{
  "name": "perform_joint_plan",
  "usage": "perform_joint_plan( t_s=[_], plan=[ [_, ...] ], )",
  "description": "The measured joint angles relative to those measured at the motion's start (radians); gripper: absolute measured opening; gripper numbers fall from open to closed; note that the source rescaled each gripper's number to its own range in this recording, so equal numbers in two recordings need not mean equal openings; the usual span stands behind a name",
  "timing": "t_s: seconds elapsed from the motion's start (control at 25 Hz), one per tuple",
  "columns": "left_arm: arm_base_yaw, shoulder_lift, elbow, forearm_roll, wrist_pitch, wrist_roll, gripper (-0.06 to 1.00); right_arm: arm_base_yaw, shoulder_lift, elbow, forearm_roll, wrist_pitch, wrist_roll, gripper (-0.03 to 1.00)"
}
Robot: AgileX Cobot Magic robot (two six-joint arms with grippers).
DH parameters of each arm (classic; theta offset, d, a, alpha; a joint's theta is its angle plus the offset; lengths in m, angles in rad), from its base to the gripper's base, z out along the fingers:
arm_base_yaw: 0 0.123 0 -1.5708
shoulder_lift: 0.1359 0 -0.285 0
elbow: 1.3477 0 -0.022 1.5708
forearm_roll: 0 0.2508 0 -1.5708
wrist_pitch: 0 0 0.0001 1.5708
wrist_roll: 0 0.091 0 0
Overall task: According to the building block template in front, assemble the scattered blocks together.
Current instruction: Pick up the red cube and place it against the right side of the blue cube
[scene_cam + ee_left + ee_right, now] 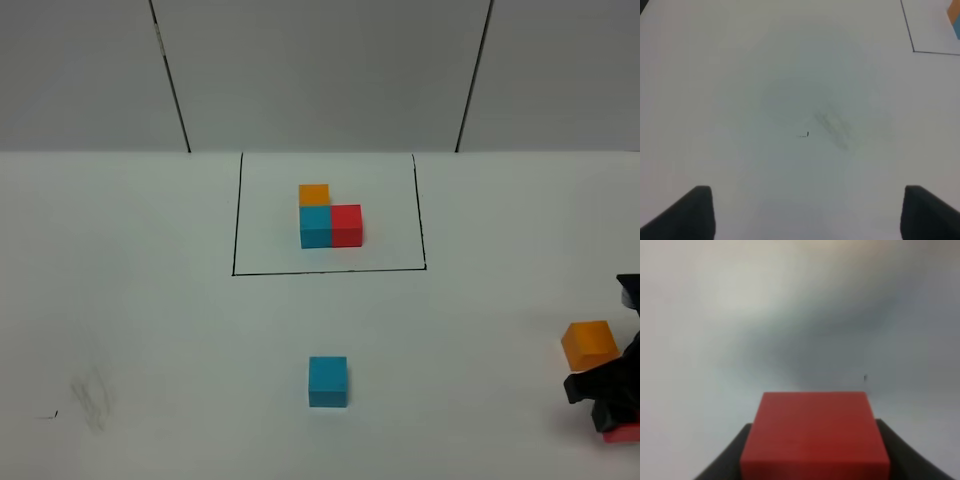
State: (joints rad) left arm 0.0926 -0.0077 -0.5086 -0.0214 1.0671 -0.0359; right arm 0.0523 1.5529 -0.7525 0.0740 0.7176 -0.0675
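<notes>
Your right gripper [603, 392] is clamped on the matte red cube [815, 435] near the orange cube [589, 343] at far right, presumably to carry it to the cyan-blue cube [328, 381] before the black-framed three-cube template [328, 220], while your left gripper [807, 215] hangs, jaws apart.

A red block [815, 432] fills the lower middle of the right wrist view, clamped between the dark jaws of the right gripper [815, 457], one jaw against each side face. Its flat top face is turned toward the camera. Beyond it lies a pale, blurred tabletop [740, 315], marked by one tiny dark speck [865, 377].
</notes>
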Motion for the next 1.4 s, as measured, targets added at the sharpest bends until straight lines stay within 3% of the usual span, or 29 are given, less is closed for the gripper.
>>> perform_joint_plan(
  t_s=[0.16, 0.4, 0.52, 0.68, 0.84, 1.0, 1.4],
  plan=[
    [0.000, 0.000, 0.000, 0.000, 0.000, 0.000, 0.72, 0.005, -0.138, -0.035, 0.059, 0.122, -0.162, 0.01],
    [0.000, 0.000, 0.000, 0.000, 0.000, 0.000, 0.72, 0.105, -0.169, -0.167, 0.054, 0.289, -0.553, 0.01],
    [0.000, 0.000, 0.000, 0.000, 0.000, 0.000, 0.72, 0.181, -0.152, -0.211, 0.047, 0.289, -0.756, 0.01],
    [0.000, 0.000, 0.000, 0.000, 0.000, 0.000, 0.72, 0.278, -0.100, -0.236, 0.039, 0.221, -0.912, 0.01],
    [0.000, 0.000, 0.000, 0.000, 0.000, 0.000, 0.72, 0.369, -0.004, -0.281, -0.026, 0.195, -0.947, 0.01],
    [0.000, 0.000, 0.000, 0.000, 0.000, 0.000, 0.72, 0.444, 0.112, -0.354, -0.095, 0.198, -0.907, 0.01],
    [0.000, 0.000, 0.000, 0.000, 0.000, 0.000, 0.72, 0.551, 0.384, -0.629, -0.102, 0.261, -0.776, 0.01]
  ],
)
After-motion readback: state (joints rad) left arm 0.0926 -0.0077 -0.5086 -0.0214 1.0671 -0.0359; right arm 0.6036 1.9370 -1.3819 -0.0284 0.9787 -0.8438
